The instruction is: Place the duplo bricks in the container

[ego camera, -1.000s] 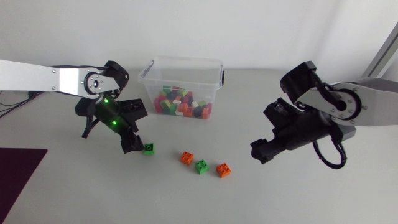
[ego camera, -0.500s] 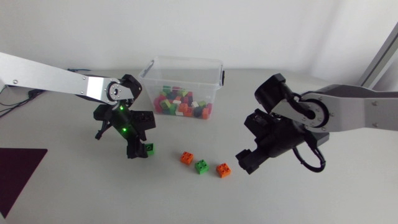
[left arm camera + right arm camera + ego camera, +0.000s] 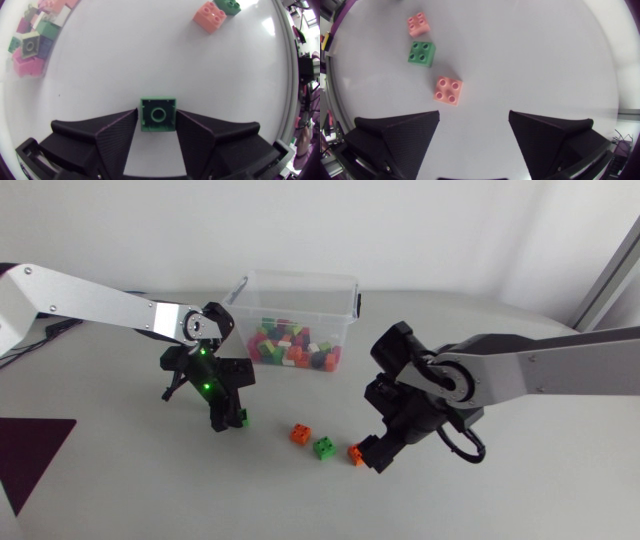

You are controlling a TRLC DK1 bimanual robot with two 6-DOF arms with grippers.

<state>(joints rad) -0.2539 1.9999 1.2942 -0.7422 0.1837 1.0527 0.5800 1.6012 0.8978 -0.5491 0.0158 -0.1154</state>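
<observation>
Left claw point(image 3: 229, 418) clenched on green brick point(image 3: 158, 114), one finger each side. Right claw point(image 3: 474, 117) released, fingers wide apart. Orange brick point(image 3: 448, 90) just ahead of one finger, no contact. Head view: second green brick point(image 3: 324, 447) and second orange brick point(image 3: 299, 434) trail off from it toward 9–10 o'clock. Clear container point(image 3: 352, 290), holding mixed bricks point(image 3: 290, 345), at 12 o'clock from loose ones. Left claw at 9 o'clock of them.

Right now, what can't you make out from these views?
Head view: green brick mostly hidden by the left pincer.
Head view: orange brick partly covered by the right pincer.
Head view: stored bricks in the container too small to count; the left wrist view cuts them off at its edge.
</observation>
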